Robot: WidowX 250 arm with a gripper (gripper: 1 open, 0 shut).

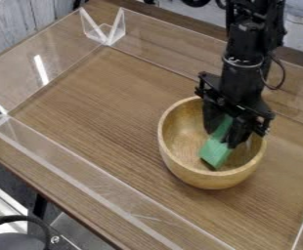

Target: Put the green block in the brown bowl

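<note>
The green block (221, 148) already stands tilted inside the brown bowl (181, 146) on the worktop, its upper end between the gripper's (238, 129) half-parted jaws, which seemingly grip it, so letting go and withdrawing probably remain.

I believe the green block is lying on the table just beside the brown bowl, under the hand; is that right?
Not quite: the green block is inside the brown bowl, leaning against its inner wall, not on the table beside it. It does sit under the hand, as the camera view shows.
</note>
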